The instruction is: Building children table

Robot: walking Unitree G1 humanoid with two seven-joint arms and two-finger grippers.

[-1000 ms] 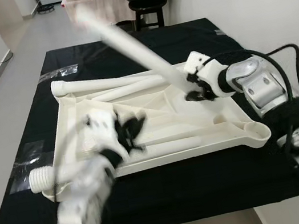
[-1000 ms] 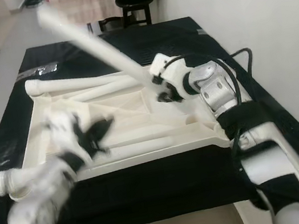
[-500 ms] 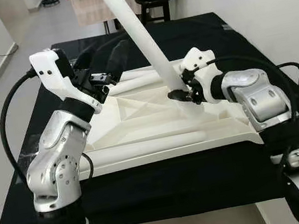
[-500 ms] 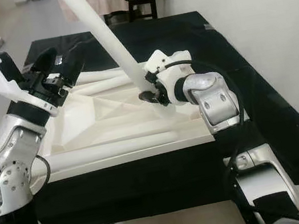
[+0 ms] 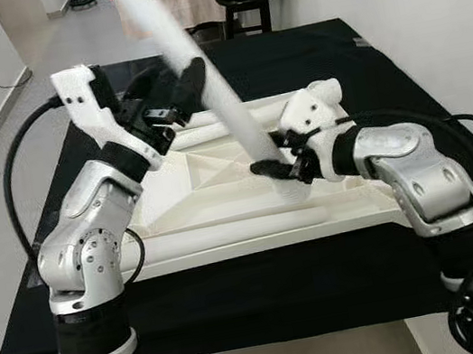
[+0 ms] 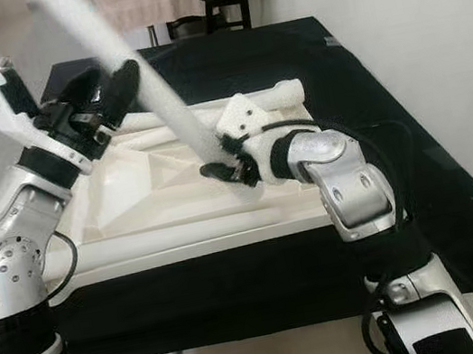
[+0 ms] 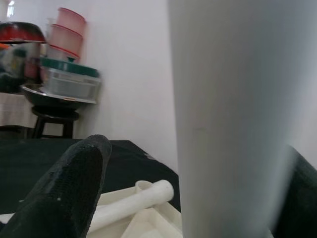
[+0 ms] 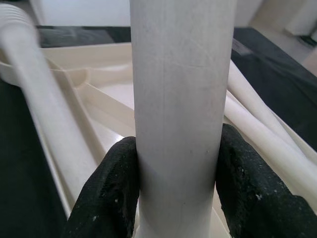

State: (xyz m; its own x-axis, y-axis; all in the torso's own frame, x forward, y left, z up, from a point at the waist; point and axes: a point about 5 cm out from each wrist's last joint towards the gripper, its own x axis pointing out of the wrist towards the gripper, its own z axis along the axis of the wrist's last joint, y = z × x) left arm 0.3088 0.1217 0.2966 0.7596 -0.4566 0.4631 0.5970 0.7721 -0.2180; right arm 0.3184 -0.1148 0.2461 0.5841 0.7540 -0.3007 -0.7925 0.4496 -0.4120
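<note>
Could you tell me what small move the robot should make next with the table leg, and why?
Probably shut the left pincer on the leg. The right pincer is clamped on its lower end over the upturned tabletop, while the leg leans steeply. The left fingers sit on either side of it, apart. A second grip higher up would likely help steady and straighten it.

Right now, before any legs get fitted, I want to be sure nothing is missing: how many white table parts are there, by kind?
White table legs: 4, with one in the right gripper, two lying along the far side, one along the near side
Upturned tabletop: 1
Total: 5
</note>
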